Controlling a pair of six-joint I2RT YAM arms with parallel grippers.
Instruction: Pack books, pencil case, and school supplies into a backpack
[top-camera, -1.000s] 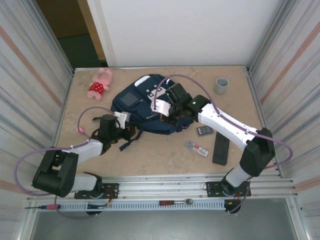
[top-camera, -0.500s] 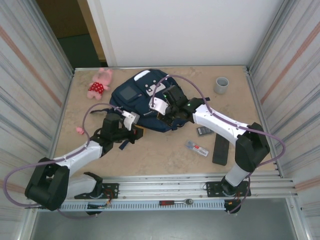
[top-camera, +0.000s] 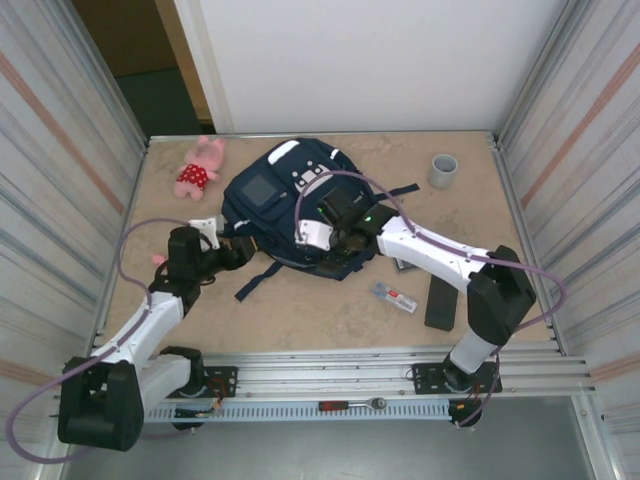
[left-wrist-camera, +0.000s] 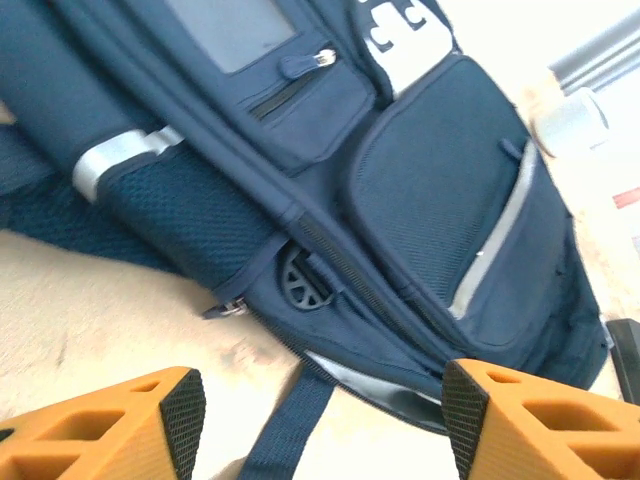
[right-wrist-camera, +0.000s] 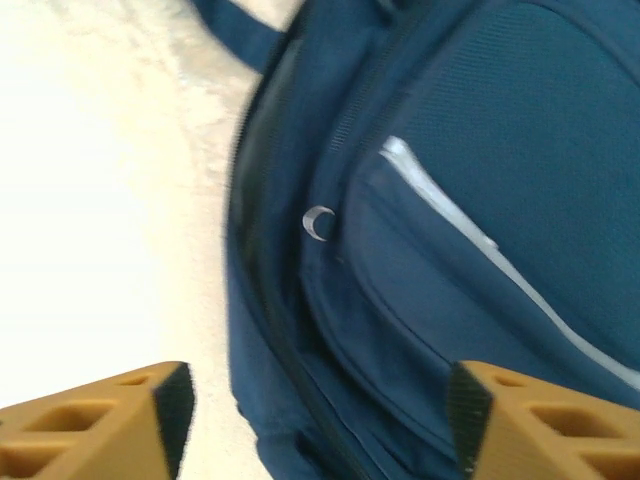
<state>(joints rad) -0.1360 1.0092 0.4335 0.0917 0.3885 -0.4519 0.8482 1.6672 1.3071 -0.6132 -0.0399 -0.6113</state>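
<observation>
The navy backpack (top-camera: 285, 195) lies flat in the middle of the table, its white patches toward the back. My left gripper (top-camera: 233, 250) is open just left of its near corner. In the left wrist view, between the fingers of that gripper (left-wrist-camera: 322, 425), I see a loose strap (left-wrist-camera: 285, 425) and a slightly gaping zipper edge of the backpack (left-wrist-camera: 420, 200). My right gripper (top-camera: 335, 250) hangs open over the bag's near right edge, the backpack (right-wrist-camera: 480, 200) fabric beneath the gripper (right-wrist-camera: 315, 420). The black pencil case (top-camera: 441, 300), a clear pack with a red label (top-camera: 395, 297) and a dark grey rectangle (top-camera: 406, 265) lie to the right. The books are out of view.
A pink plush toy (top-camera: 200, 167) lies at the back left and a grey cup (top-camera: 442, 170) stands at the back right. Corrugated walls close in both sides. The backpack's strap (top-camera: 255, 280) trails toward the near edge.
Both grippers have opened and let go of the backpack. My left arm has pulled back to the left. The backpack lies in about the same place as before.
</observation>
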